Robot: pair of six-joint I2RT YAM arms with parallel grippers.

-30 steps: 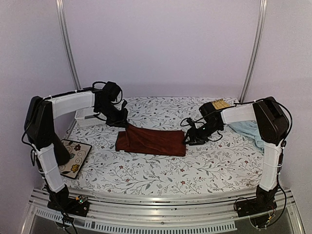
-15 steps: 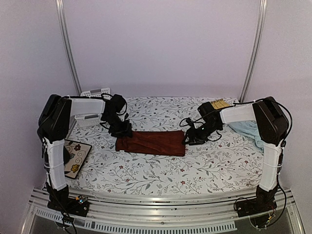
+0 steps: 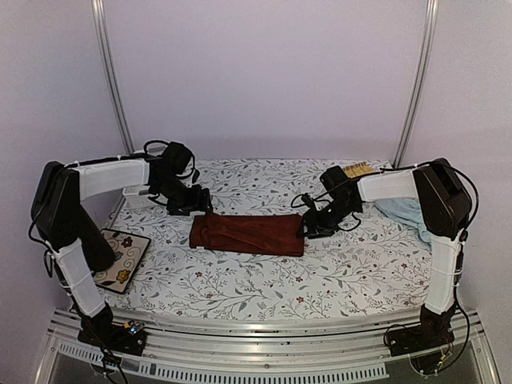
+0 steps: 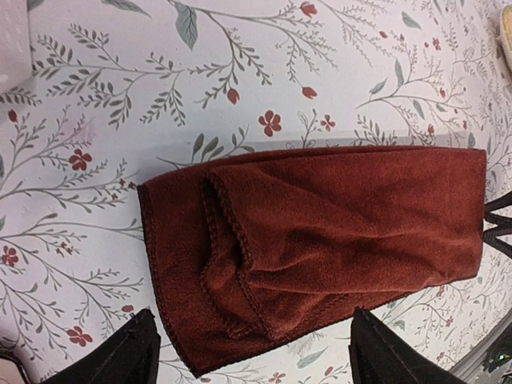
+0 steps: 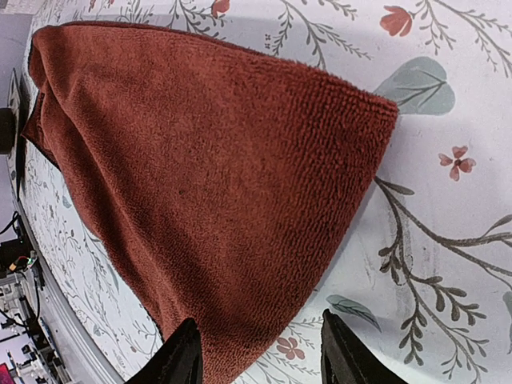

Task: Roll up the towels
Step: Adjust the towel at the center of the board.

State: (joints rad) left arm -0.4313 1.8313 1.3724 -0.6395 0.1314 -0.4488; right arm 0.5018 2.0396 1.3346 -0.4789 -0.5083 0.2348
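The dark rust-red towel (image 3: 248, 234) lies folded into a long strip in the middle of the table. Its left end shows loose, rumpled folds in the left wrist view (image 4: 320, 240). My left gripper (image 3: 196, 206) hovers just behind that left end, jaws wide open (image 4: 256, 360) and holding nothing. My right gripper (image 3: 308, 227) sits at the towel's right end, open (image 5: 264, 352), one fingertip (image 5: 180, 356) over the towel's edge (image 5: 200, 184) and the other over bare tablecloth. The pale blue towel (image 3: 408, 212) lies crumpled at the far right, behind the right arm.
A yellow bamboo mat (image 3: 362, 170) lies at the back right. A white basket (image 3: 138, 196) stands at the back left, under the left arm. A flower-patterned square tile (image 3: 120, 260) rests at the table's left front edge. A floral tablecloth (image 3: 264, 280) covers the table.
My left gripper set the towel's raised left corner down, opened and let go, then drew back a little. The towel now lies flatter and narrower. The right gripper has barely moved.
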